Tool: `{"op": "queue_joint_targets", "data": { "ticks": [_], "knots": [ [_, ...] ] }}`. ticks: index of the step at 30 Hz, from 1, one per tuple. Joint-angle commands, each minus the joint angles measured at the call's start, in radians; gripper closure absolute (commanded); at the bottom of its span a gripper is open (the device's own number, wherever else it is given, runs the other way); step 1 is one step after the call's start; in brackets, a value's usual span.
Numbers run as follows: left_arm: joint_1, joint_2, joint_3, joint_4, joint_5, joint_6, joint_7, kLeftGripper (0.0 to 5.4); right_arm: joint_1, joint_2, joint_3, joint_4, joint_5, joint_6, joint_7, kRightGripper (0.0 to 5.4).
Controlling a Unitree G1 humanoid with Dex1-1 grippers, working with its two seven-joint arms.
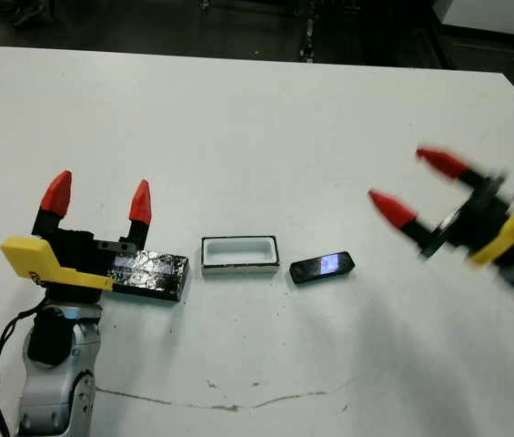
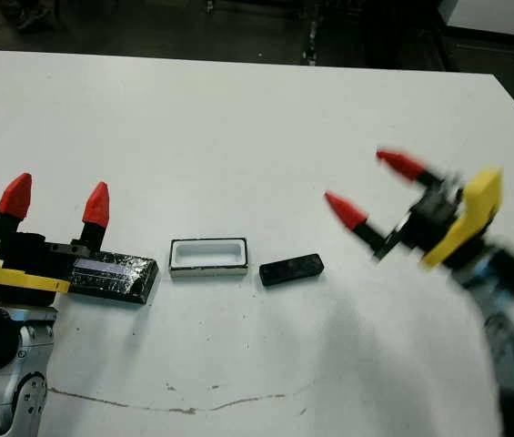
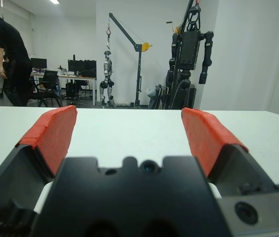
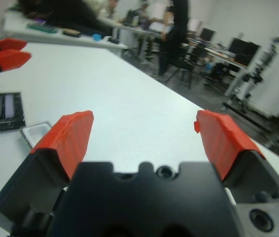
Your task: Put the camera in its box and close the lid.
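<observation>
The white-walled box (image 1: 239, 254) lies open near the table's front, empty inside. Just to its right rests the small black camera (image 1: 322, 266), its glossy bluish patch facing up. The speckled black lid (image 1: 150, 273) with a pale stripe lies flat to the left of the box. My left gripper (image 1: 97, 200) is open, raised right beside the lid's left end, with nothing between its fingers. My right gripper (image 1: 417, 186) is open too, up in the air to the right of the camera and apart from it. The right wrist view catches the lid (image 4: 7, 112) and the box's corner (image 4: 34, 132).
A thin dark crack line (image 1: 229, 401) runs across the white table (image 1: 257, 127) near its front edge. Beyond the far edge stand a person (image 3: 8, 59), desks, a crane stand and a humanoid robot (image 3: 188, 49).
</observation>
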Motion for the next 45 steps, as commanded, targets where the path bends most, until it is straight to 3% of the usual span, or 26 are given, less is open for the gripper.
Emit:
{"op": "queue_joint_targets", "data": {
  "ticks": [1, 4, 8, 17, 20, 27, 39, 45],
  "knots": [
    [0.007, 0.004, 0.002, 0.008, 0.005, 0.005, 0.004, 0.02, -0.099, -0.066, 0.060, 0.073, -0.047, -0.002, 0.113, 0.00],
    [0.008, 0.002, 0.002, 0.004, 0.010, 0.007, 0.009, 0.02, -0.193, -0.093, 0.121, 0.154, -0.080, -0.019, 0.240, 0.00],
    [0.009, 0.005, 0.001, 0.004, 0.010, 0.006, 0.008, 0.02, -0.306, -0.107, 0.214, 0.263, -0.162, -0.115, 0.405, 0.00],
    [0.010, 0.002, 0.000, -0.002, 0.005, 0.015, 0.014, 0.02, -0.460, -0.069, 0.385, 0.426, -0.265, -0.158, 0.659, 0.00],
    [0.005, 0.006, 0.001, 0.000, 0.001, 0.014, 0.009, 0.02, -0.484, -0.064, 0.429, 0.442, -0.310, -0.157, 0.689, 0.00],
    [0.001, 0.001, -0.003, -0.006, 0.006, 0.020, 0.020, 0.02, -0.548, -0.069, 0.549, 0.457, -0.367, -0.068, 0.738, 0.00],
    [-0.002, 0.005, -0.002, -0.004, 0.010, 0.021, 0.022, 0.02, -0.522, -0.013, 0.566, 0.516, -0.416, -0.193, 0.726, 0.00],
    [0.003, 0.006, -0.004, 0.000, 0.007, 0.014, 0.012, 0.02, -0.495, 0.022, 0.565, 0.535, -0.430, -0.180, 0.714, 0.00]
  ]
}}
